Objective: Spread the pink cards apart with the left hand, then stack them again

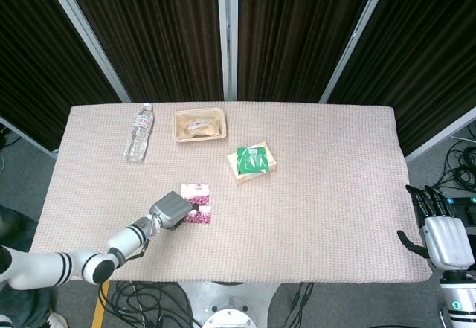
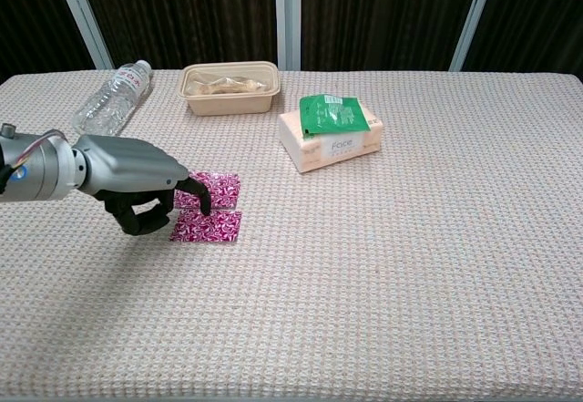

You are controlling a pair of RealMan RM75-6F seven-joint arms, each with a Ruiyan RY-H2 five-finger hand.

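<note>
Two pink patterned cards (image 2: 209,209) lie in a short line on the cloth, left of the middle; the head view shows the pink cards (image 1: 198,202) running toward the front edge. My left hand (image 2: 137,189) is at their left side and presses a fingertip (image 2: 205,206) on the nearest card, the other fingers curled under. In the head view the left hand (image 1: 169,210) covers the cards' left edge. My right hand (image 1: 437,233) hangs off the table's front right corner, fingers apart, holding nothing.
A plastic water bottle (image 2: 113,96) lies at the back left, with a tan food tray (image 2: 230,87) beside it. A tissue box with a green packet (image 2: 330,130) on top sits behind the cards, to their right.
</note>
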